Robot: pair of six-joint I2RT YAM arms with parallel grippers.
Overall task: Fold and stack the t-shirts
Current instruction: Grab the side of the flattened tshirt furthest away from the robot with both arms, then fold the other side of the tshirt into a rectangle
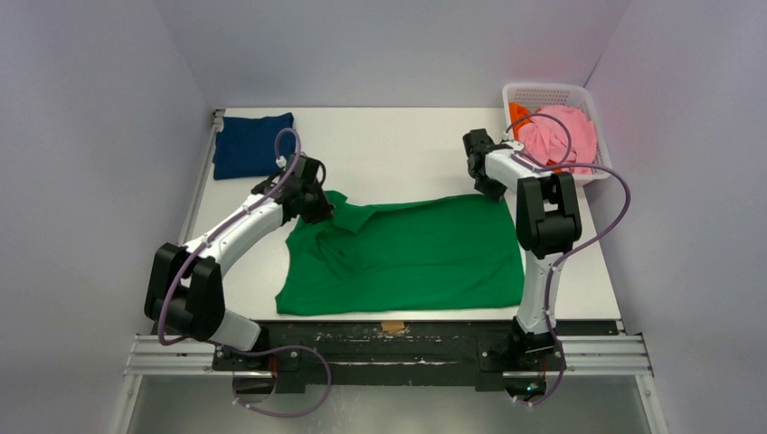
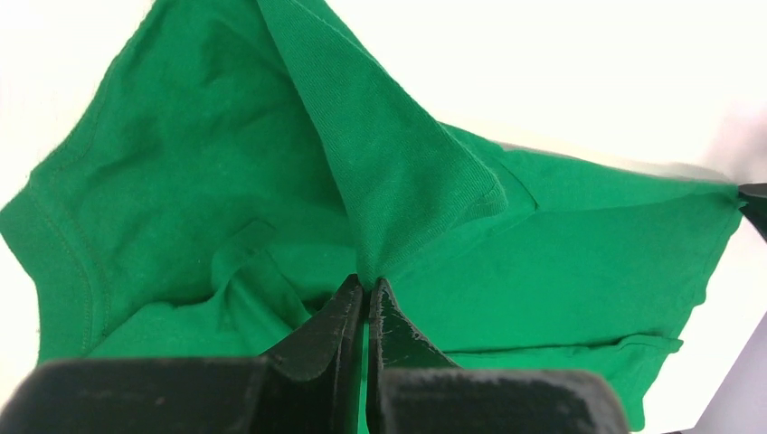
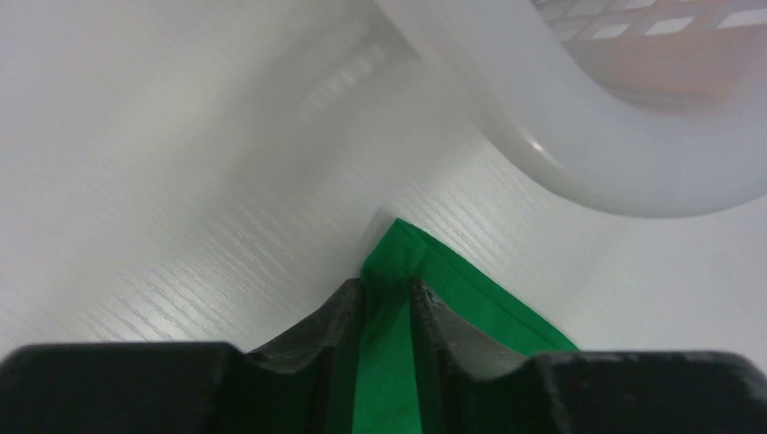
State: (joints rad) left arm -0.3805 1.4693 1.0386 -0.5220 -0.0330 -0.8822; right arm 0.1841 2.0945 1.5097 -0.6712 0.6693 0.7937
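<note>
A bright green t-shirt (image 1: pixel 407 258) lies spread on the white table. My left gripper (image 1: pixel 318 204) is shut on its far left part, a sleeve or shoulder fold, which rises in a peak from the fingertips (image 2: pixel 366 294) in the left wrist view. My right gripper (image 1: pixel 488 185) is closing on the shirt's far right corner (image 3: pixel 398 249), with green cloth between the fingers. A navy blue t-shirt (image 1: pixel 251 143) lies folded at the far left. A pink t-shirt (image 1: pixel 568 136) and an orange t-shirt (image 1: pixel 518 114) sit in the basket.
A white mesh basket (image 1: pixel 543 91) stands at the far right corner, close to my right gripper; its rim (image 3: pixel 579 136) fills the upper right of the right wrist view. White walls enclose the table on three sides.
</note>
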